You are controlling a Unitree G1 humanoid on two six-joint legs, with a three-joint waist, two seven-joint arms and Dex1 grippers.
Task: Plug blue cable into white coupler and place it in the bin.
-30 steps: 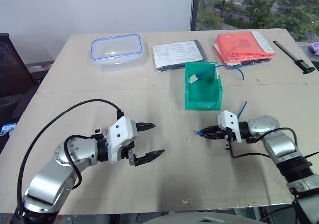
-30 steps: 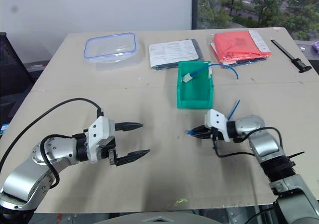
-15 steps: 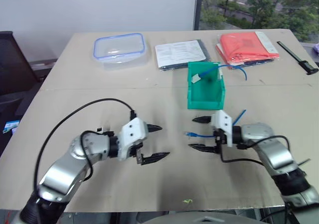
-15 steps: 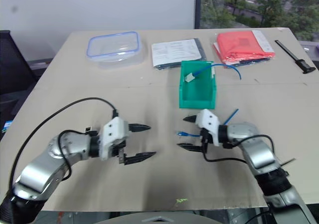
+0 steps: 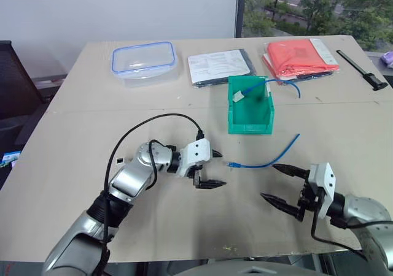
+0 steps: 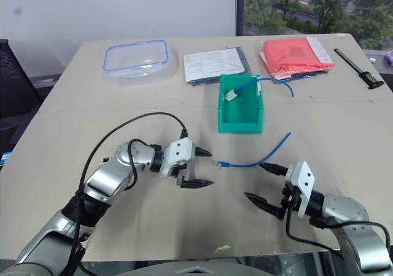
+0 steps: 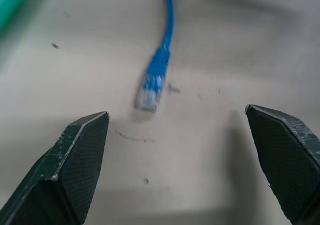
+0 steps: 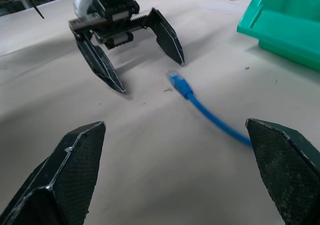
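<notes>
Since the blue cable [image 5: 265, 159] lies loose, slide your wide-spread left gripper [image 5: 216, 169] around its plug [image 7: 150, 93], then squeeze gently.

Silver arms, black cables looping along them; each white-housed claw [image 5: 210, 169] [image 5: 284, 186] has two black pointed fingers

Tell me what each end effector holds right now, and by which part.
Nothing. Both the left end effector and right end effector are open; the blue cable lies loose on the table.
</notes>
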